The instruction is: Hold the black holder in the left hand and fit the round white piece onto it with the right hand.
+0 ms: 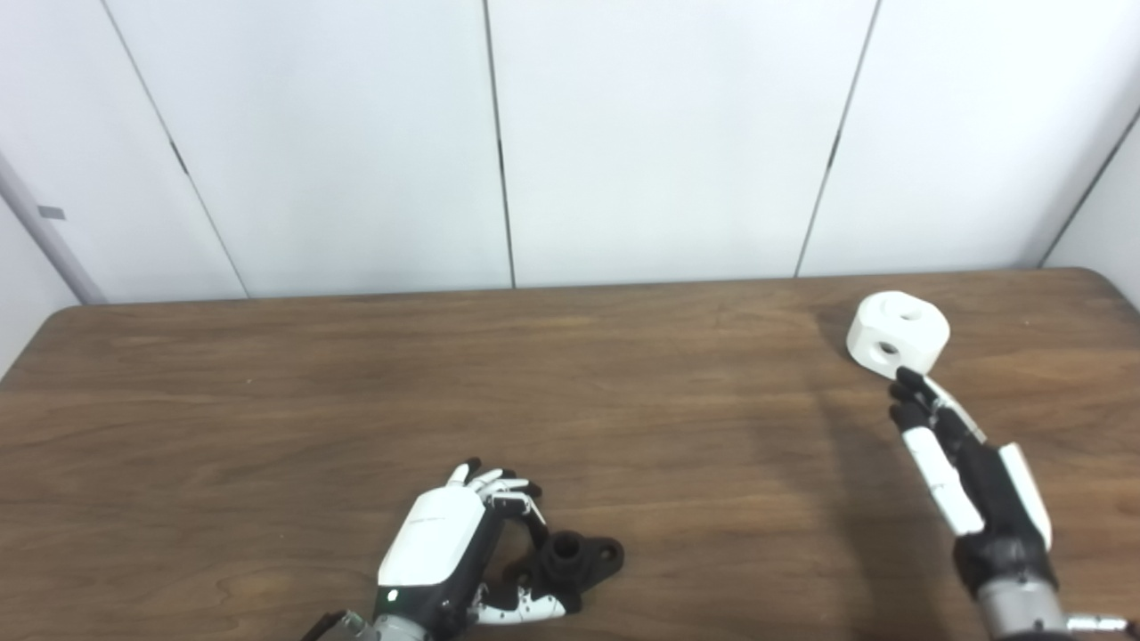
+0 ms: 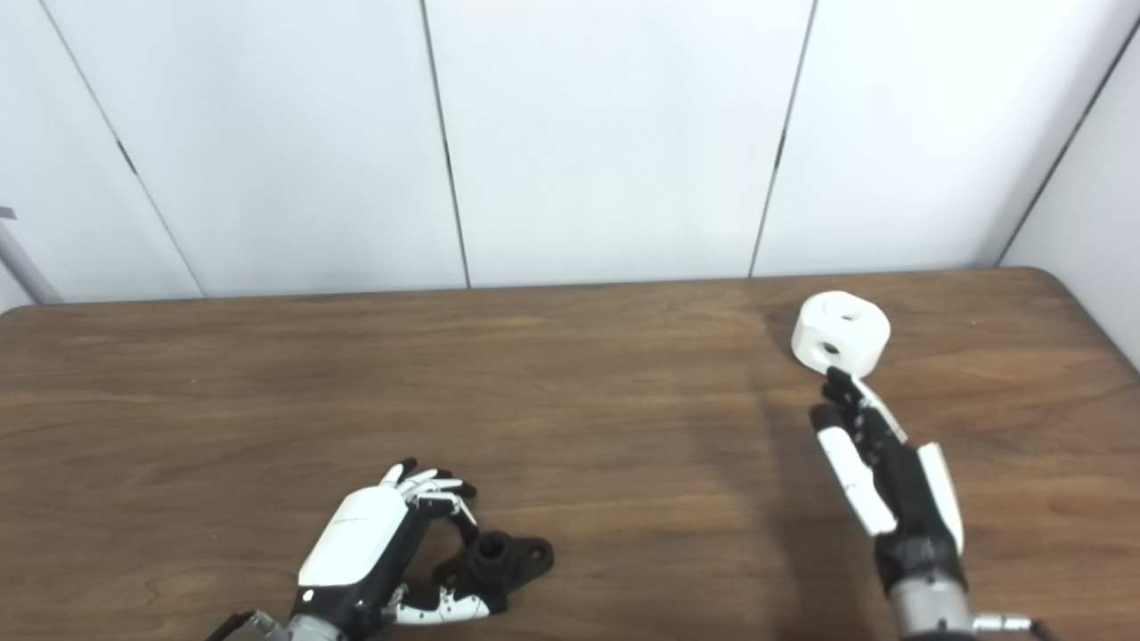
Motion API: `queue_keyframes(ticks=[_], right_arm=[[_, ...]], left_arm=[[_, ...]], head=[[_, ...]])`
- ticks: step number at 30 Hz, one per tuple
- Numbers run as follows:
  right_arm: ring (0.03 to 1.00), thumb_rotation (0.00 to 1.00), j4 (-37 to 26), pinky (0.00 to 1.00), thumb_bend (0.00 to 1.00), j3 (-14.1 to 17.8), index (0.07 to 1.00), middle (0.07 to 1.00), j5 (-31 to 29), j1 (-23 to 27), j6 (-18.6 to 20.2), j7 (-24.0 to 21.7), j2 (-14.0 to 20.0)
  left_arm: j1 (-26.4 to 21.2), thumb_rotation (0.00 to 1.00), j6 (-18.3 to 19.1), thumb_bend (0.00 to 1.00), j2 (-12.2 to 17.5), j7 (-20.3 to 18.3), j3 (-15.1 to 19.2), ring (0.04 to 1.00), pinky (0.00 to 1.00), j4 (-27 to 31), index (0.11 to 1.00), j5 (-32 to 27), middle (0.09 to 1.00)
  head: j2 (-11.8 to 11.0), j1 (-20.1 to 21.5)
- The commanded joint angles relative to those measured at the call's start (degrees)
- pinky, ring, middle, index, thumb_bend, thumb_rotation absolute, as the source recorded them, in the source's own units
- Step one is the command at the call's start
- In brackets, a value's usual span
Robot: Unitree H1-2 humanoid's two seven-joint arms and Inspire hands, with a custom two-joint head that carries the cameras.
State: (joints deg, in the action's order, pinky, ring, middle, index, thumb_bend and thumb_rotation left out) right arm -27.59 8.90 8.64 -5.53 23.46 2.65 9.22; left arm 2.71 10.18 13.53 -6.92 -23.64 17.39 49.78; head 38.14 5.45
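Tabletop (image 1: 267, 401): brown wood grain, white panelled wall behind.
Left hand (image 1: 445, 556): near front edge, left of centre; fingers (image 1: 499, 488) curled over and thumb beneath black holder (image 1: 574, 559), wrapped round its left end; firm grip or mere touch not discernible.
Black holder: flat on tabletop by front edge, raised round collar upward, lobe with hole pointing right.
Right hand (image 1: 966, 472): right side, fingers extended and apart, grasping nothing, tips just short of round white piece (image 1: 898, 331).
Round white piece: near far right corner, holes in top and side.
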Motion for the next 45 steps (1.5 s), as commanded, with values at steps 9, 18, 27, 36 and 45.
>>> queue_keyframes(ticks=[9,18,27,36,45], right_arm=[[0.855,0.43,-0.9,0.85,0.75,2.7,0.745,0.820,9.2,7.8,3.4,-2.1,5.6],[0.876,0.35,2.2,0.86,0.86,4.4,0.693,0.843,18.9,14.3,3.5,-8.2,8.7],[0.933,0.30,7.7,0.92,0.94,3.7,0.722,0.900,28.1,20.4,3.5,-11.8,11.2],[0.974,0.29,15.2,1.00,0.94,3.4,0.751,0.926,32.5,24.9,3.4,-14.1,13.6],[1.000,0.33,23.6,1.00,0.96,0.0,0.812,0.964,39.9,29.1,3.5,-17.6,16.4]], left_arm=[[1.1,0.05,-2.0,0.52,0.4,-0.3,0.4,0.879,1.00,-2.4,0.485,0.0,0.776],[1.5,0.05,-3.2,0.52,1.0,-0.7,2.0,0.871,1.00,-1.8,0.484,-1.4,0.770],[1.7,0.04,-3.1,0.52,1.4,-2.4,3.4,0.849,0.96,-0.5,0.484,-1.0,0.755],[1.8,0.04,-3.7,0.52,1.6,-3.0,4.5,0.843,0.95,-0.4,0.485,-1.3,0.752],[2.0,0.04,-3.4,0.52,1.3,-4.1,5.2,0.846,0.96,0.1,0.485,-1.6,0.754]], head=[[0.3,2.9],[-0.6,11.0],[-1.5,15.8],[-1.9,17.8],[-2.0,17.8]])
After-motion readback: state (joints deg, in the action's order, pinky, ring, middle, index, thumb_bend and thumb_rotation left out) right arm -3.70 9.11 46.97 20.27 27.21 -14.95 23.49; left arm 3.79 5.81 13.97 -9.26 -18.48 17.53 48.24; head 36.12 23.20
